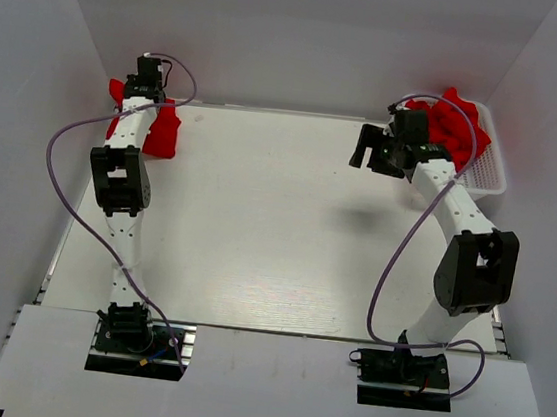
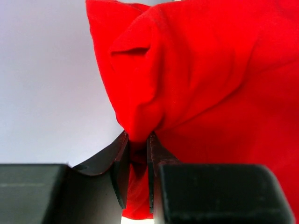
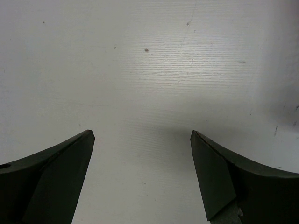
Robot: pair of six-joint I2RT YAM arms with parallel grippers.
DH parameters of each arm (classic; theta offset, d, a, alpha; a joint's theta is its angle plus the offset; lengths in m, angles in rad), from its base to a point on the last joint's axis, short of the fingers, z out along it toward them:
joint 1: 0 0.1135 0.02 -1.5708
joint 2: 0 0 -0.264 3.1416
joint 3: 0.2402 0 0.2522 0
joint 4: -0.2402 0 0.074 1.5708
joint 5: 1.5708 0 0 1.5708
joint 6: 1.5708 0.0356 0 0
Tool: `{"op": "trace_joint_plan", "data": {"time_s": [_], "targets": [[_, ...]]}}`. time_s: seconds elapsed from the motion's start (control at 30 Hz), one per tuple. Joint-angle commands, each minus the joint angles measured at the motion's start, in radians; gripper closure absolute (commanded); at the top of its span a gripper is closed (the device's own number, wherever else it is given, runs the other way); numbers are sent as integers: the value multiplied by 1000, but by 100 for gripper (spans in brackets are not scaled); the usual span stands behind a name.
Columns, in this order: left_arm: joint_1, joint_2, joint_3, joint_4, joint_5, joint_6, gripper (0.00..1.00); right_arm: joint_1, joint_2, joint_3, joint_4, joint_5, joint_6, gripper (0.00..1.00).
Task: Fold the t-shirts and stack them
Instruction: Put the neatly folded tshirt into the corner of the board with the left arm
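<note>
T-shirt [image 1: 162,130] far left, what do we see? (J)

We see it bunched at the far-left corner of the counter [image 1: 276,228], partly hidden by the left arm. The left gripper [image 2: 138,140] is pinched narrow on a fold of it. The wrist view shows red cloth wedged between both fingers [image 2: 120,163]. We can't tell whether the cloth is lifted off the surface. (M)

Right arm? (J)

We have the right gripper [image 1: 371,149] above the counter, right of centre, toward the far edge. Its jaws are spread wide and hold nothing. Its wrist view shows only white counter between the fingertips. (M)

Far right? (J)

We see more red t-shirts [image 1: 454,123] heaped in the white mesh basket [image 1: 493,178] at the far-right corner, rising above its rim. The right gripper sits just left of the basket. (M)
</note>
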State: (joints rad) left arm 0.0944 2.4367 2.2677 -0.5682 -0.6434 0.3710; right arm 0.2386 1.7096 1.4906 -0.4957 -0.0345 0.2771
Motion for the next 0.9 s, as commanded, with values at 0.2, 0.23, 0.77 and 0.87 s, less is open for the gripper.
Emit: {"op": "trace_joint_plan", "data": {"time_s": [0.2,0.23,0.77,0.87], "targets": [[11,-1,26,122,-78,8,0,-4,53,89,-18,-65,1,10],[11,-11,26,113,-78,-3,0,-4,53,89,-12,-67,1,10],[-223,-473,-323,-202,522,-493,0,-2,-232,-231,103,8,43,10],[-338,-635,-504,-130,547,-628,0,-2,-315,-338,105,25,62,10]]}}
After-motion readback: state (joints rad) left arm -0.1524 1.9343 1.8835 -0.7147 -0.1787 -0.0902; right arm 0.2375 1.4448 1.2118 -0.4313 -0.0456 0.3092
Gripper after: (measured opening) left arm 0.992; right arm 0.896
